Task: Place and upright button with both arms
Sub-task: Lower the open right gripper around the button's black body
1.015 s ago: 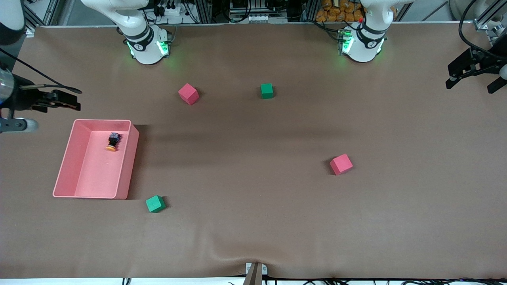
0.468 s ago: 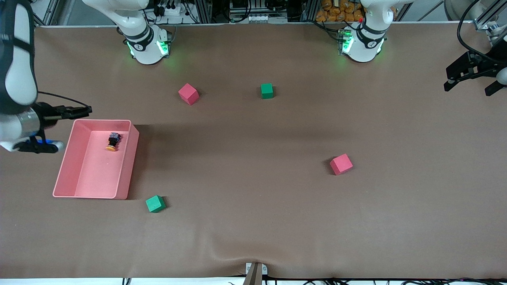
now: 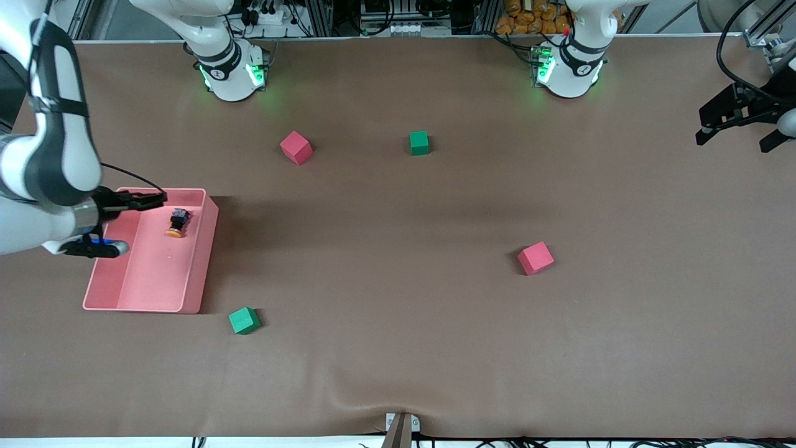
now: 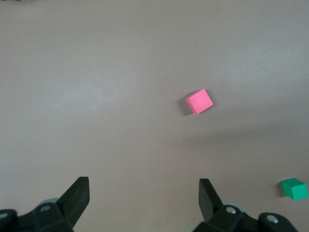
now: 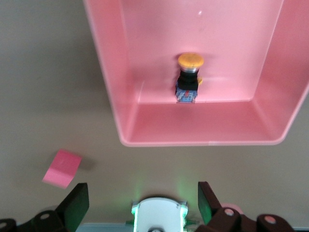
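Observation:
The button (image 3: pixel 178 223) lies on its side in a pink bin (image 3: pixel 198 274) at the right arm's end of the table. Its orange cap points toward the front camera. The right wrist view shows the button (image 5: pixel 189 77) close to the bin's (image 5: pixel 108 72) end wall. My right gripper (image 3: pixel 155 199) is open and hangs over the bin's rim, beside the button and not touching it. In the right wrist view the right gripper (image 5: pixel 142 203) has nothing between its fingers. My left gripper (image 3: pixel 732 143) is open and waits over the left arm's end of the table, also empty (image 4: pixel 143 195).
Two pink cubes (image 3: pixel 296 147) (image 3: pixel 535 258) and two green cubes (image 3: pixel 419 142) (image 3: pixel 244 320) lie scattered on the brown mat. The left wrist view shows a pink cube (image 4: pixel 199 101) and a green cube (image 4: pixel 294 188). A pink cube (image 5: pixel 62 167) lies outside the bin near the right arm's base (image 5: pixel 159 215).
My right arm has swung in from the table's end, and its gripper now hangs over the bin's rim near the button. The left gripper has barely shifted. Both stayed open.

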`<move>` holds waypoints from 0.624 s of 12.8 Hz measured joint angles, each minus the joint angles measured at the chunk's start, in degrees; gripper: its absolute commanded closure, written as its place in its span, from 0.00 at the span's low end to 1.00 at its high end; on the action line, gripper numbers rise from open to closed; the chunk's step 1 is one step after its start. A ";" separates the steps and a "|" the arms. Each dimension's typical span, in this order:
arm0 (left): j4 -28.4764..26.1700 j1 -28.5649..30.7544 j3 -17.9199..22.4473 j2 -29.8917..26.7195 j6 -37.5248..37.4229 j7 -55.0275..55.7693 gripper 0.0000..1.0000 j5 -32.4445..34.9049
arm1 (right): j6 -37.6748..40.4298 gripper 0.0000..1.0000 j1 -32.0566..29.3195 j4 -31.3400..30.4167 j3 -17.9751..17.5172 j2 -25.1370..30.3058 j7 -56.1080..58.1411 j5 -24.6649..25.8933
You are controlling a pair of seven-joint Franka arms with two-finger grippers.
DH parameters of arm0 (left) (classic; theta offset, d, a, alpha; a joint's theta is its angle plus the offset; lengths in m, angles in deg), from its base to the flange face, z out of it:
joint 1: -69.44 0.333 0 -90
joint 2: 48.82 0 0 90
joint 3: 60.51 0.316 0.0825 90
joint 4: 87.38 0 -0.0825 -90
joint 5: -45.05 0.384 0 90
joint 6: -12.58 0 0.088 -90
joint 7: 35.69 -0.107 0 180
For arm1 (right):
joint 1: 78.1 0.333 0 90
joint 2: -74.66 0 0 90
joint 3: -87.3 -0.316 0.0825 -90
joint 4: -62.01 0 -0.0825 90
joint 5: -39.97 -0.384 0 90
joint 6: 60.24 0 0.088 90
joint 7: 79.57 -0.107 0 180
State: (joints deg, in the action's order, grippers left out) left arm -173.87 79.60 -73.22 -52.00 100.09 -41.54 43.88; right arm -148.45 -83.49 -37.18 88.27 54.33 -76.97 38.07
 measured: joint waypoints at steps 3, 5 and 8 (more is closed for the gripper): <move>0.00 0.00 0.00 0.11 0.00 0.00 0.00 0.00 | -9.52 0.00 -0.02 -7.06 0.12 0.60 0.01 3.08; 0.00 0.02 0.01 0.13 0.00 0.00 0.00 0.00 | -14.42 0.00 -0.33 -10.54 0.23 1.22 0.34 3.74; 0.00 0.04 0.02 0.13 0.00 0.00 0.00 0.00 | -29.50 0.00 -1.42 -21.55 0.31 3.95 1.02 4.09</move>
State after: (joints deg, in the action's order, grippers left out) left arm -173.87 79.63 -73.20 -51.87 100.09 -41.54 43.88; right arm -177.95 -84.91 -58.74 88.58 58.28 -75.95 42.16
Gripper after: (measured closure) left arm 0.000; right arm 0.000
